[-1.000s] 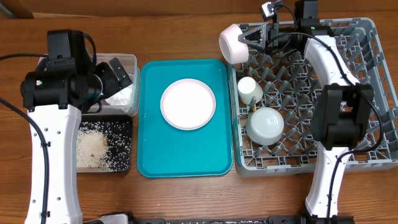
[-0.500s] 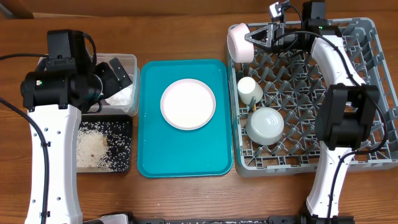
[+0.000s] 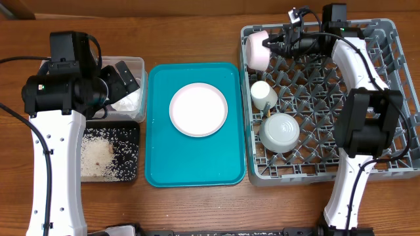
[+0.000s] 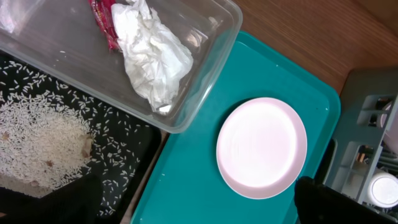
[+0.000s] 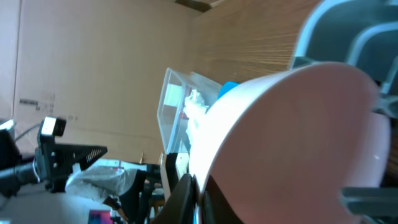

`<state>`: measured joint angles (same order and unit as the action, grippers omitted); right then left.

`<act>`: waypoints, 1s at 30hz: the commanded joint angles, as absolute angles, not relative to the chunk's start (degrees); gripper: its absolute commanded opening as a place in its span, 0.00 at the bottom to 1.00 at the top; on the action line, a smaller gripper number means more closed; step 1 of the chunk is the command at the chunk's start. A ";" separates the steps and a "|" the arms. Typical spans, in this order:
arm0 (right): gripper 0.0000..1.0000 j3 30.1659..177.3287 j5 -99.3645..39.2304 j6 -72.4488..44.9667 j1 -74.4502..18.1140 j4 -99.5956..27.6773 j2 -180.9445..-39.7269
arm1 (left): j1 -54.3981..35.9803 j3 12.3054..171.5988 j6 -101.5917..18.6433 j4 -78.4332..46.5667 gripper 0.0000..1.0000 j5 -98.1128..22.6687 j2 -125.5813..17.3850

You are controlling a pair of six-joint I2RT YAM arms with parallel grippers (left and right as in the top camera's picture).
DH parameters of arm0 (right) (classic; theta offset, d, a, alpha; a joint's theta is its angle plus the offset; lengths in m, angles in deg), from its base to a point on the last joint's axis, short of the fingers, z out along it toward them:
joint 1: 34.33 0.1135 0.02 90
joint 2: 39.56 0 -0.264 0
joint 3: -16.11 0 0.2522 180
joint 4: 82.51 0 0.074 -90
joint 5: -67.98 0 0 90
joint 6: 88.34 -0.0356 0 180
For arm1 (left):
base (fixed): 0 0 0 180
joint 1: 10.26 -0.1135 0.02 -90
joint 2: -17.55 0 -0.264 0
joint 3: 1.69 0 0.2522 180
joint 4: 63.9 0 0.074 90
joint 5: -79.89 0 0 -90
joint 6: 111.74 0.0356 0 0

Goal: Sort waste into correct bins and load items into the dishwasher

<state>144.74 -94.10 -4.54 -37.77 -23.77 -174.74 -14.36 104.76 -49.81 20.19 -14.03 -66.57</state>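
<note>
My right gripper (image 3: 269, 44) is shut on the rim of a pale pink bowl (image 3: 256, 50), which it holds on edge over the far left corner of the grey dishwasher rack (image 3: 394, 98). In the right wrist view the fingers (image 5: 186, 193) pinch the rim of the bowl (image 5: 292, 137). A cream cup (image 3: 264, 94) and a white bowl (image 3: 280, 132) sit in the rack. A pale pink plate (image 3: 199, 109) lies on the teal tray (image 3: 164, 157). My left gripper (image 3: 121, 82) hangs open over the clear tub (image 3: 134, 64), which holds white tissue (image 4: 152, 56) and a red wrapper (image 4: 104, 22).
A black tray (image 3: 131, 131) with loose rice (image 3: 98, 157) lies in front of the clear tub. The left arm's white link runs down the table's left side. The right arm reaches along the rack's right half.
The right gripper has carried the pink bowl rightward, from outside the rack's far left edge to over its corner. The left arm has not moved.
</note>
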 commanded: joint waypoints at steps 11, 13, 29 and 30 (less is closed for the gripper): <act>0.28 145.83 -92.20 -11.10 -47.26 -23.45 -174.06 | -13.83 105.90 -48.74 20.12 1.00 -14.16 -66.09; 0.28 147.69 -88.65 -11.29 -48.55 -20.71 -172.70 | -13.83 105.90 -48.74 20.12 1.00 -14.16 -66.09; 0.28 150.42 -44.48 -4.10 -21.38 -2.44 -154.76 | -13.83 105.90 -48.74 20.12 1.00 -14.16 -66.09; 0.29 150.03 -42.91 -4.10 -18.28 -2.57 -154.76 | -13.83 105.90 -48.74 20.12 1.00 -14.16 -66.09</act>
<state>150.73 -50.23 -5.17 -25.75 -2.73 -154.32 -14.36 104.76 -49.81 20.16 -14.01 -66.57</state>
